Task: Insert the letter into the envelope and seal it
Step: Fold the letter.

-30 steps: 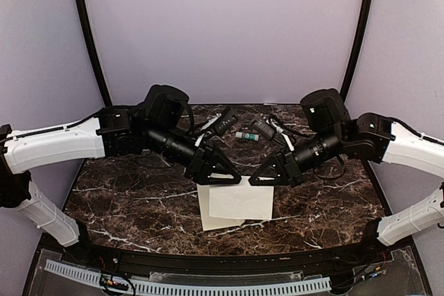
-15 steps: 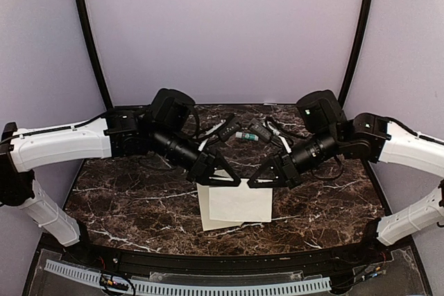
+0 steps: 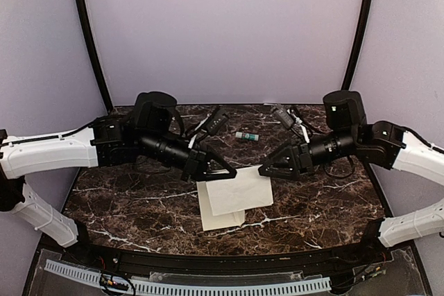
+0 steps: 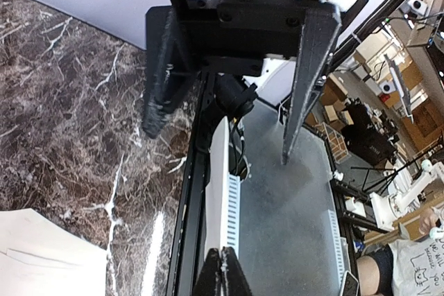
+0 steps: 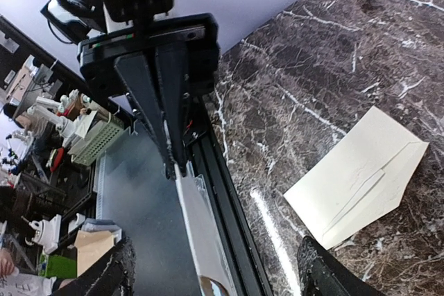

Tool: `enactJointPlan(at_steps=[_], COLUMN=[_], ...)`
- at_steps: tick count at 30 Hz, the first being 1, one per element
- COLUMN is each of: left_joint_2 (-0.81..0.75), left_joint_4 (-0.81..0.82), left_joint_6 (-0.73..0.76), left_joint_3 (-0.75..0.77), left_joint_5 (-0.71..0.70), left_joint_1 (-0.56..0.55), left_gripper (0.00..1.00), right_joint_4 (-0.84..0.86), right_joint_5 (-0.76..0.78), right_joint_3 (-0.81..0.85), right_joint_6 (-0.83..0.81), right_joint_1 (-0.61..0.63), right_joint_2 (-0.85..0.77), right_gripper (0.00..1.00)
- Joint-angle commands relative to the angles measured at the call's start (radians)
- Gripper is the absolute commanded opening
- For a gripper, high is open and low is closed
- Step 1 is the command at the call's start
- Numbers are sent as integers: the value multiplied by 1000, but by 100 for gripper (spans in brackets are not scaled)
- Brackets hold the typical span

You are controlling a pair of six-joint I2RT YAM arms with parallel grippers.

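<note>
**Top view:** The left gripper (image 3: 232, 173), jaws pressed together, and the right gripper (image 3: 262, 170), jaws apart, point at each other above the marbled table (image 3: 125, 199). The letter (image 3: 239, 195) hangs tilted just below and between the two tips. It overlaps the envelope (image 3: 220, 222), whose near end juts toward the table's front edge. The left tip holds the letter's corner.

**Left wrist:** The left gripper (image 4: 223, 275) shows closed fingers with the letter's edge held between them. Cream paper, seemingly the envelope (image 4: 41, 254), sits off to their side. Opposite, the right gripper (image 4: 220, 143) stands wide and empty.

**Right wrist:** The right gripper (image 5: 218, 261) has its fingers spread, clear of the paper. The envelope rests flat on the table (image 5: 291, 67), and the letter hangs from the shut left gripper (image 5: 177, 164).
</note>
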Motion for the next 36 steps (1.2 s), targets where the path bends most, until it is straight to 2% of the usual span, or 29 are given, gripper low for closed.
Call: enactJointPlan(at_steps=[1, 3, 6, 11, 15, 24, 28, 31, 35, 36], left_joint_2=[-90, -103, -113, -112, -111, -99, -101, -90, -89, -90], left_joint_4=[277, 318, 347, 337, 346, 358, 376, 380, 383, 381], left_joint_6=[-121, -144, -164, -171, -176, -186, -187, -190, -201, -204], left_joint_3=[-92, -121, -135, -129, -132, -127, -146, -147, -152, -152], left_joint_5=[-54, -71, -72, -77, -73, -30, -28, -24, -20, -21], left_joint_1=[-3, -3, -3, -3, -3, -3, -3, -3, -3, -3], left_gripper=[0, 0, 0, 0, 0, 0, 0, 0, 1, 9], right_joint_4=[265, 336, 365, 488, 517, 610, 609, 588, 581, 576], right_joint_5=[7, -2, 17, -34, -40, -73, -89, -74, -64, -62], right_joint_3=[-91, -127, -149, -186, -206, -240, -220, -216, -237, -239], right_joint_6=[139, 178, 202, 274, 296, 347, 350, 342, 340, 339], right_joint_1=[-42, -47, -49, -47, -47, -47, -46, -45, -45, -46], right_joint_2=[-73, -91, -95, -113, -133, -117, -94, -103, -121, -122], right_gripper=[85, 90, 92, 92, 87, 51, 27, 2, 0, 0])
